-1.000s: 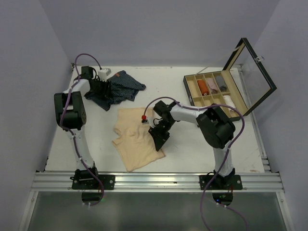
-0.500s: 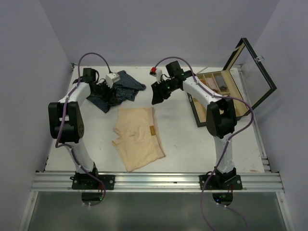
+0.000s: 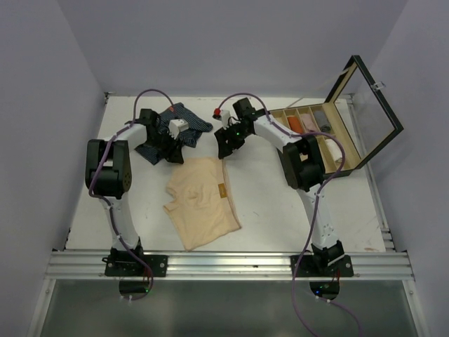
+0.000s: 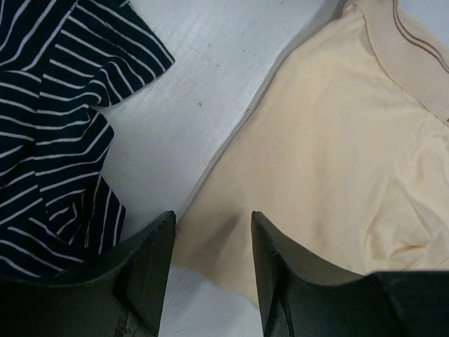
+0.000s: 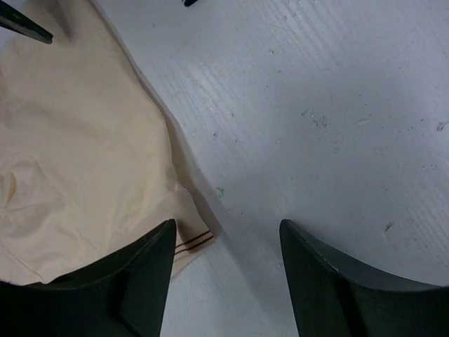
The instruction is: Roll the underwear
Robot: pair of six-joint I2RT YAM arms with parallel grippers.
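The beige underwear [image 3: 201, 200] lies flat in the middle of the table, waistband at its right edge. The navy striped underwear [image 3: 184, 121] lies crumpled at the back left. My left gripper [image 3: 173, 149] is open and empty above the beige garment's far left corner [image 4: 330, 161], with the navy one [image 4: 49, 126] beside it. My right gripper [image 3: 225, 145] is open and empty above the far right waistband corner [image 5: 77, 154]. In the wrist views the left gripper [image 4: 212, 221] and right gripper [image 5: 228, 228] hold nothing. No pink-and-white garment shows on the table.
A compartmented wooden box [image 3: 277, 133] with a raised glass lid [image 3: 375, 105] stands at the back right, holding several small rolled items. Purple walls close in the table on three sides. A metal rail [image 3: 231, 263] runs along the near edge.
My right arm swung from the beige garment's near middle to the back, then down over its far right corner. My left gripper moved right from the navy garment to the beige one's far left corner.
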